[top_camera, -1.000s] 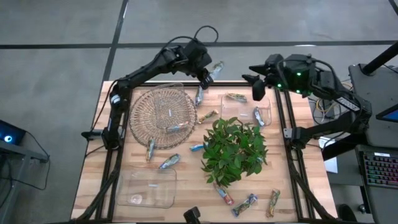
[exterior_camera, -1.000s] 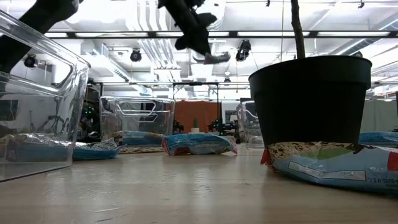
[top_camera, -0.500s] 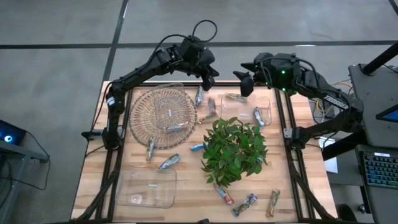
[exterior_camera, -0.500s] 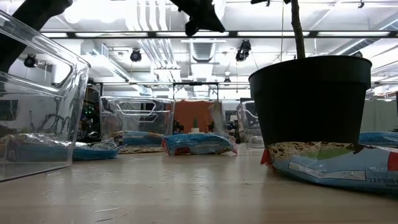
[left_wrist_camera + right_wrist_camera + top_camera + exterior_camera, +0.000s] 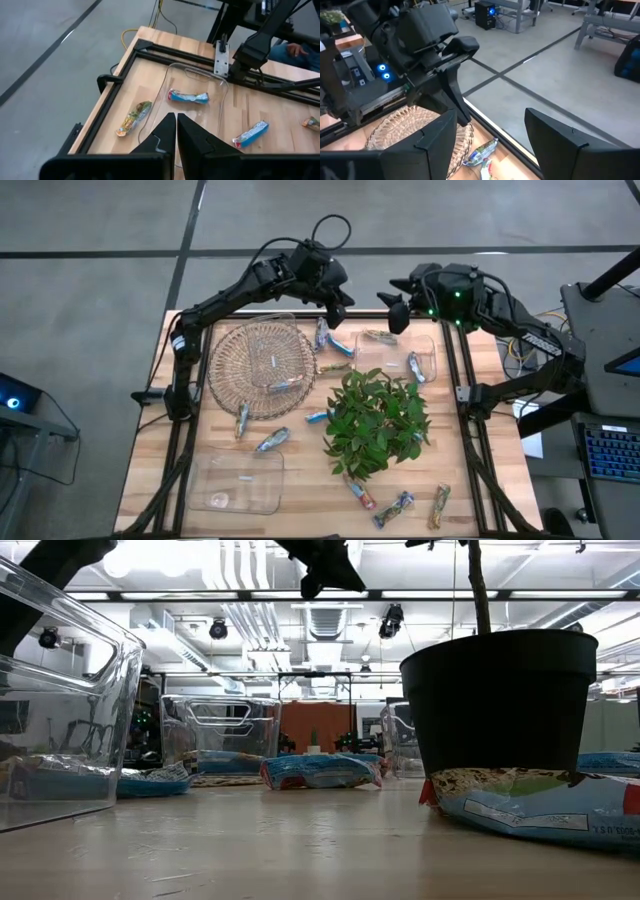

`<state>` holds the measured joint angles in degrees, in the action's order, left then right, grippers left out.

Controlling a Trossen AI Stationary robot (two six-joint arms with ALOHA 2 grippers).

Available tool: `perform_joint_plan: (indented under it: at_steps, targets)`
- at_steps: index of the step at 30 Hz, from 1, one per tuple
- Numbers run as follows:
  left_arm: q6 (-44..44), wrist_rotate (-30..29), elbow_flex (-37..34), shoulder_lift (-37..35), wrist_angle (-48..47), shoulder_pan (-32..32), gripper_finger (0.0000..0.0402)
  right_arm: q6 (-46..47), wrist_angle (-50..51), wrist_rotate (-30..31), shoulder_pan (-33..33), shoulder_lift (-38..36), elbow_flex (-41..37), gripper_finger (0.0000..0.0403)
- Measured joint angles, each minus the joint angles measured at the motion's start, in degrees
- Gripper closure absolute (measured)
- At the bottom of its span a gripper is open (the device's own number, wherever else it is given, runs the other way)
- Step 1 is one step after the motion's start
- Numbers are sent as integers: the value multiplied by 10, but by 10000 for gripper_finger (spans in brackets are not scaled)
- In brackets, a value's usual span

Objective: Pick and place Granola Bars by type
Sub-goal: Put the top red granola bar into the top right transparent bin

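Observation:
Granola Bars lie scattered over the wooden table. A silvery-blue bar lies flat between the wicker basket and the far clear container, beside another blue bar and a tan one. My left gripper hangs shut and empty above them, high over the table in the low view. My right gripper stands open and empty over the container's far edge, facing the left gripper. The left wrist view shows a blue bar lying inside a clear container.
A potted leafy plant stands mid-table, its black pot filling the low view. A second clear container sits at the near left. More bars lie near the front right and by the basket. One bar lies in the basket.
The silvery-blue bar that was at my left gripper's fingertips has dropped onto the table between the basket and the far container. My left gripper has risen a little and tipped upward. My right gripper has moved toward the table's left, closer to the left gripper.

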<state>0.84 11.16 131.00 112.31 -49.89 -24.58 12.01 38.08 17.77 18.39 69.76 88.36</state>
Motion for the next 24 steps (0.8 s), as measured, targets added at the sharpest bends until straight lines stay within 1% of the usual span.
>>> perform_joint_plan:
  at_steps: [14,20,24]
  targets:
    - [0,2,-1,0,5,0,401,11,13,-2,0,0,0,179]
    - [-11,2,-30,0,55,0,401,13,34,-3,0,2,0,179]
    - [-8,2,-47,0,60,0,402,19,37,-18,0,2,-6,179]
